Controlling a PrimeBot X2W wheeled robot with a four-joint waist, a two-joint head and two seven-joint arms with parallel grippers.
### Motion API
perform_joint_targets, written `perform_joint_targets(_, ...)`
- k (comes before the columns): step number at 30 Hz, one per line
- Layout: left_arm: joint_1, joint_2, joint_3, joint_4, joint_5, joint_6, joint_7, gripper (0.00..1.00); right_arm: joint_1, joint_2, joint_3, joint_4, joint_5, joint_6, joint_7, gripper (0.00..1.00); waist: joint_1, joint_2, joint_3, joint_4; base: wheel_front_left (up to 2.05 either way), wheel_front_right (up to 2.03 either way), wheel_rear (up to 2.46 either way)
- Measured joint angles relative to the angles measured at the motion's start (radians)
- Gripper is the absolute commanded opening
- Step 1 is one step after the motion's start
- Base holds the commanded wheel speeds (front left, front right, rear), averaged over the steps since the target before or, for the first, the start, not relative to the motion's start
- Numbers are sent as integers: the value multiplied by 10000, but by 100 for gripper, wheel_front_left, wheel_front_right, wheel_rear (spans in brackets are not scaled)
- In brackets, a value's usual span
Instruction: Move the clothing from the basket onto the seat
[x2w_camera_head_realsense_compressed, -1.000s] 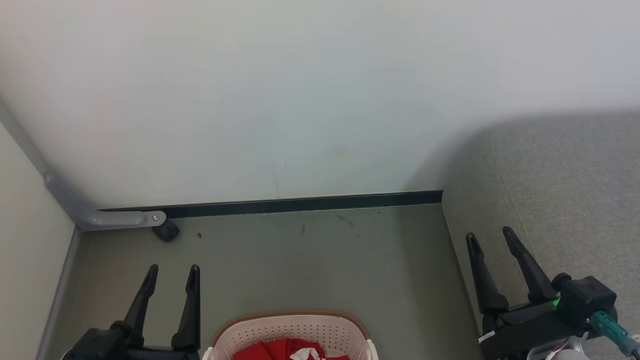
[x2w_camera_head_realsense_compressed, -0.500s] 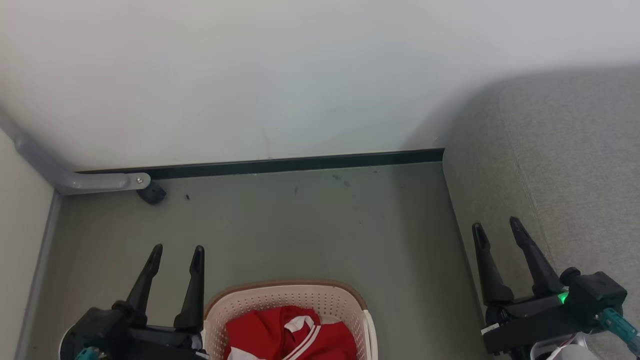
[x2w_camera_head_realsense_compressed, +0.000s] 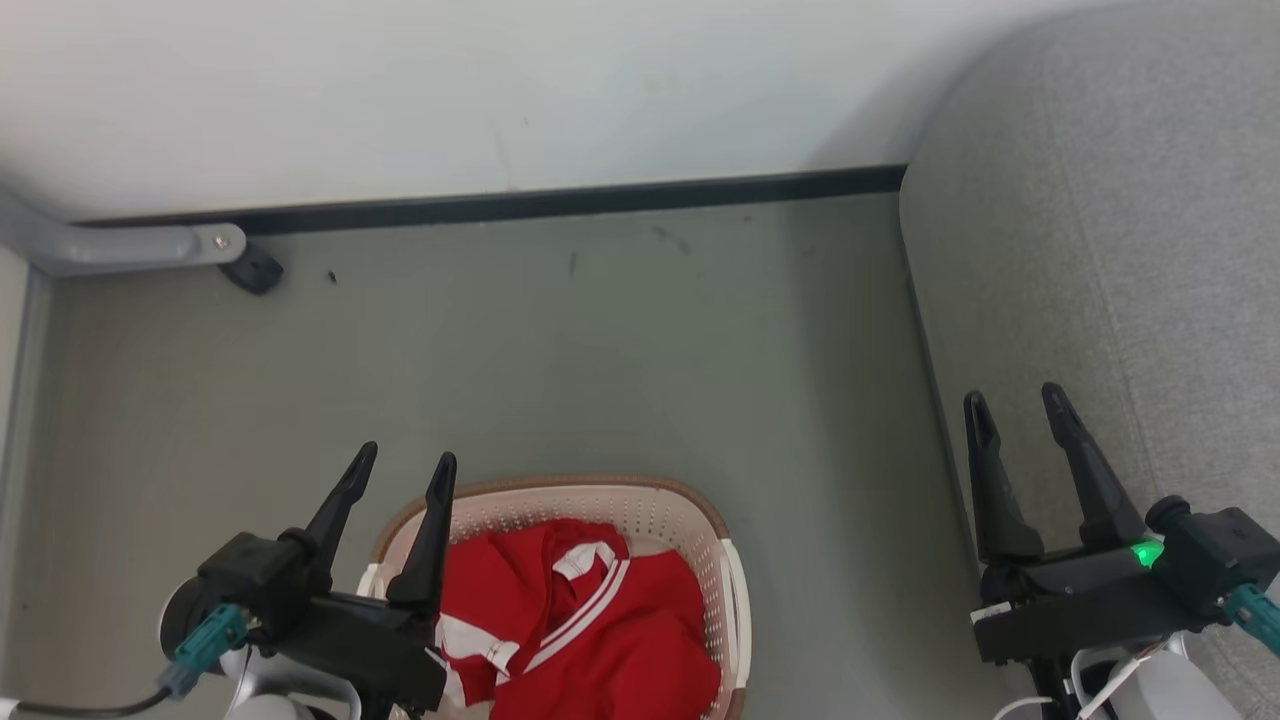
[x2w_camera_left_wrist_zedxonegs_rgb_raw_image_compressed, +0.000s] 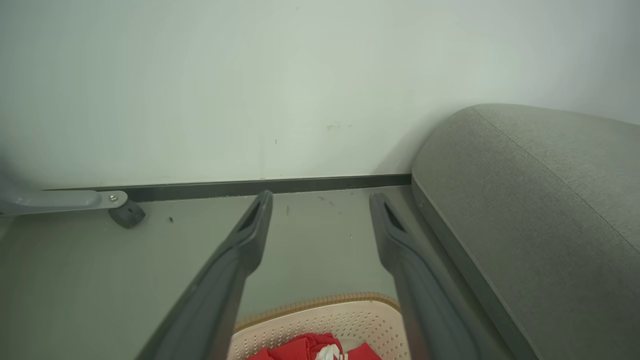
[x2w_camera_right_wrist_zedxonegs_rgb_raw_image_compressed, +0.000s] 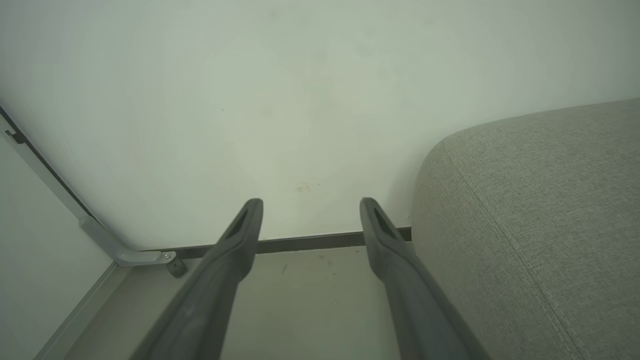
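You face a plain pale wall with a thin dark skirting strip along its foot. On your right stands the seat, a large grey woven-fabric cushion with rounded edges and a stitched seam. The part you can see is bare, so it looks ready to receive the load. A smooth, dull grey-green floor lies to its left.

Near you, at the centre, sits the basket, an oval of cream plastic with perforated walls and a brown braided-look rim. It stands on the floor, apart from the seat. The clothing, soft bright red fabric with white bands and thin white stripes, lies crumpled inside it, so I judge the task not yet begun.

Your left gripper hangs over the basket's left rim, its 2 long dark fingers spread wide and empty, probably placed for a reach down into the fabric. Your right gripper hovers by the seat's near edge, equally wide and empty.

At far left, a grey metal bracket ends at a small black foot.
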Motion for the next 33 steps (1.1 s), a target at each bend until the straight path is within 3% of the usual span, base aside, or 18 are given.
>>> perform_joint_targets(33, -3139, -562, -1287, 4468, 17, -623, 1708, 100, -1533, 134, -449, -915, -623, 96, -71, 100, -1, 0, 3590, -115, 0, 0, 0)
